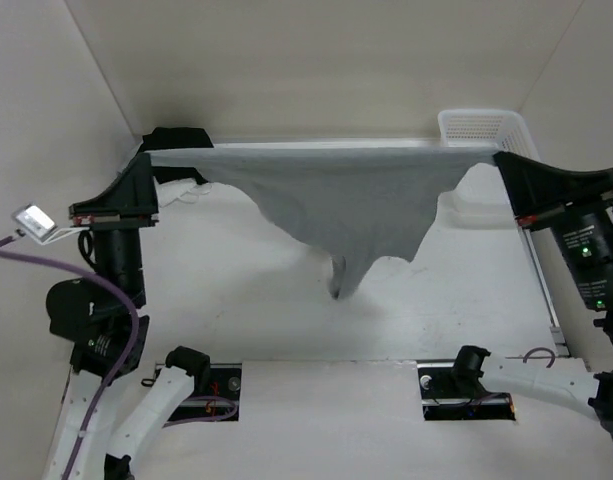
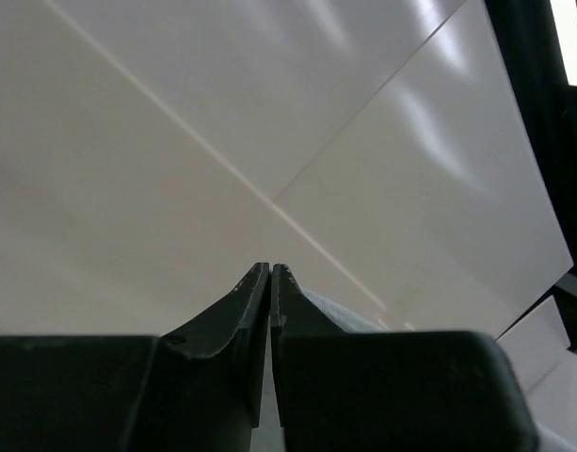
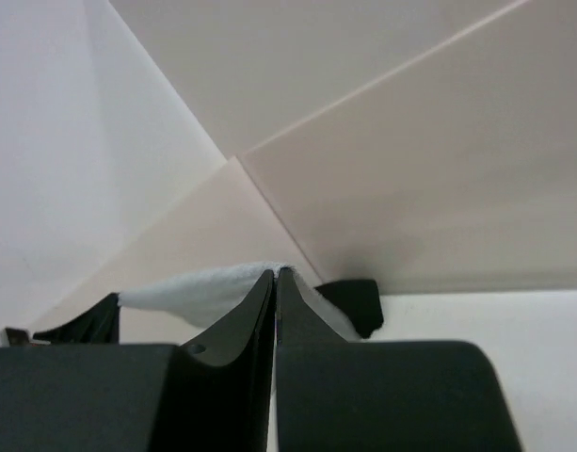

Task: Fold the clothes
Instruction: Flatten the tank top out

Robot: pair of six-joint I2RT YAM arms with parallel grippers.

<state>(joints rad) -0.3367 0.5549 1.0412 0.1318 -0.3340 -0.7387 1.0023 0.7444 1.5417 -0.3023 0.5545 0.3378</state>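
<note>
Left hand (image 1: 151,157): clenched on the left end of the light-grey knit garment (image 1: 336,195), at its straight upper edge. In the left wrist view the left hand (image 2: 270,269) shows its two fingers (image 2: 239,306) pressed together with no visible gap, and a strip of the garment (image 2: 333,309) emerges just to the right of them.

Right hand (image 1: 499,157): clenched on the opposite end of the same edge. In the right wrist view the right hand (image 3: 275,274) has its fingers (image 3: 241,315) closed tip to tip, and a pale band of the garment (image 3: 199,290) runs off to the left from the tips.

Garment position: held aloft between the two hands, above the far half of the desk (image 1: 236,300). The upper edge is stretched taut and nearly level from hand to hand. Below it the cloth hangs in a rough triangle, narrowing to a bunched, darker tip right of centre. The tip reaches down towards the desk; whether it touches the surface cannot be told.

Surroundings: a white basket (image 1: 478,124) with a lattice wall stands at the far right corner of the desk, behind the right hand. A purple cable (image 1: 114,297) loops along the left arm.
</note>
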